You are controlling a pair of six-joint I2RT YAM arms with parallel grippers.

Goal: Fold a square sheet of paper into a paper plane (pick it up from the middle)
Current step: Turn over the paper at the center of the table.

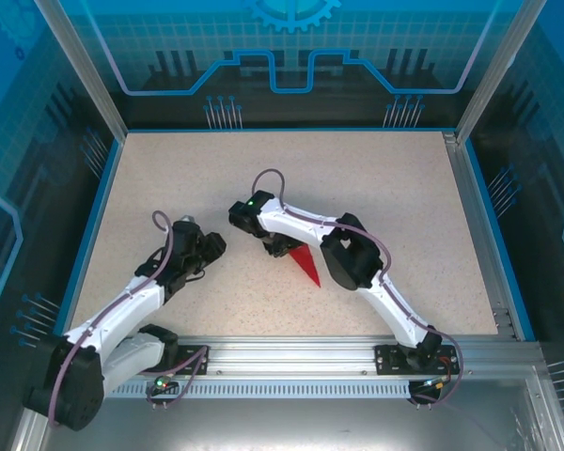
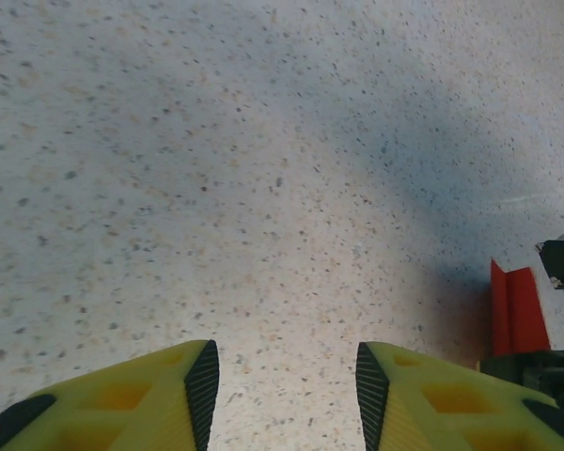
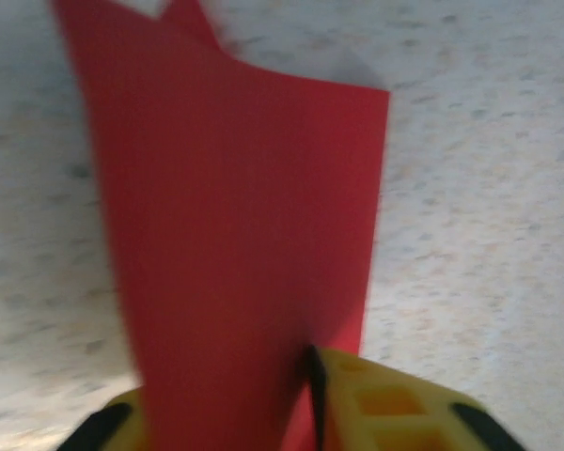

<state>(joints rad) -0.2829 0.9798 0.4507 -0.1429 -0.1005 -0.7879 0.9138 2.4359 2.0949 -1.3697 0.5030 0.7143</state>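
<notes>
The speckled bench (image 1: 376, 188) is the largest thing, with a blue rim along 3 of its sides. 2 arms rise from the bench's near edge. The left arm (image 1: 122, 315) leans over the bench's left half, and the right arm (image 1: 385, 291) bends back toward the bench's middle. The left jaws hang well above bare bench left of the middle. Their 2 yellow fingers (image 2: 132, 404) are set partly apart, with nothing between the black pads. The right jaws sit at the bench's middle with the paper plane (image 1: 307, 267) standing between their fingers (image 3: 395, 409). 1 black pad lies against the paper's edge, but blur hides whether they pinch it or stand loose. The paper plane, a slim red dart, lies at the bench's middle, its tip toward the near edge.
</notes>
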